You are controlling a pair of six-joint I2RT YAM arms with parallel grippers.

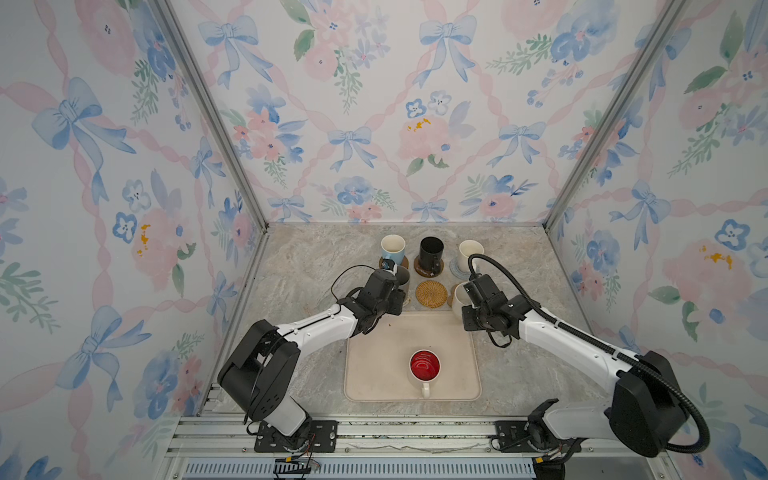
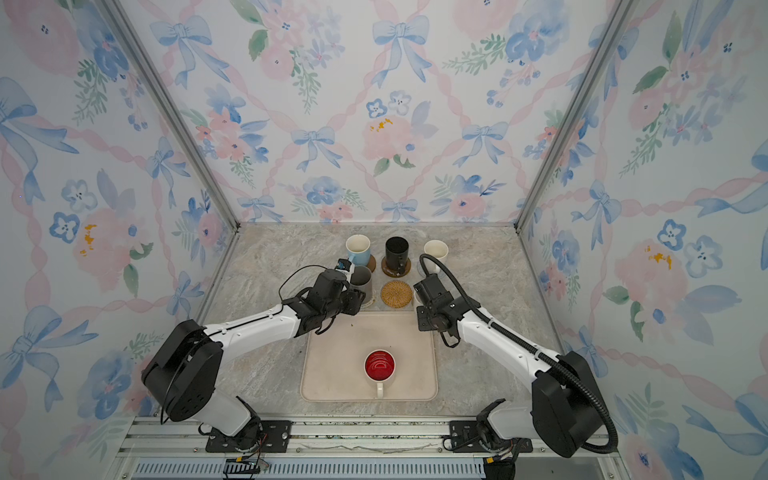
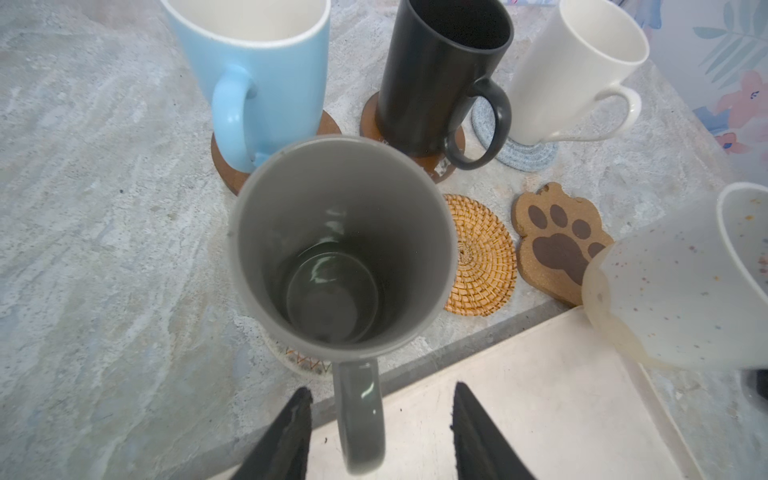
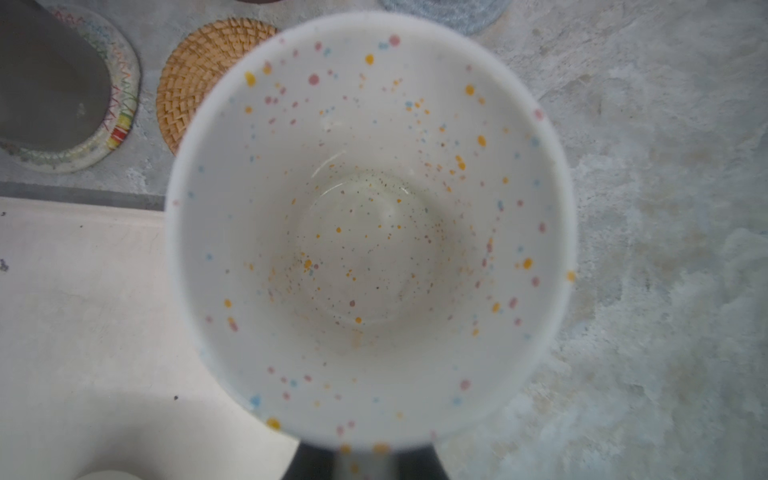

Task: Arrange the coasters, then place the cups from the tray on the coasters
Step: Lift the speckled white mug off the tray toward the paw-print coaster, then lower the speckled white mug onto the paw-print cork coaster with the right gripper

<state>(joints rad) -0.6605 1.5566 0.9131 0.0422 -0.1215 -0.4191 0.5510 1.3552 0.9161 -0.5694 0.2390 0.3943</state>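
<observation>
Left end effector (image 3: 382,388) stands partly open, one finger on either side of the handle of the grey mug (image 3: 345,249), with a gap on each side. Right end effector (image 4: 363,457) is closed on the handle of the speckled cream mug (image 4: 365,228), which is held above the far right corner of the beige tray (image 1: 374,374). On the tray stands the white mug with a red inside (image 1: 424,365).

At the back of the bench (image 1: 311,257):
- The light blue mug (image 3: 257,75) sits on a brown disc (image 3: 224,166).
- The black mug (image 3: 440,70) sits on a glossy dark-brown disc (image 3: 436,166).
- The cream mug (image 3: 573,70) sits on the grey-blue woven round (image 3: 523,156).

The grey mug stands on the cream crochet round (image 3: 291,357). The tan rattan round (image 3: 482,253) and the paw coaster (image 3: 557,245) lie bare.
</observation>
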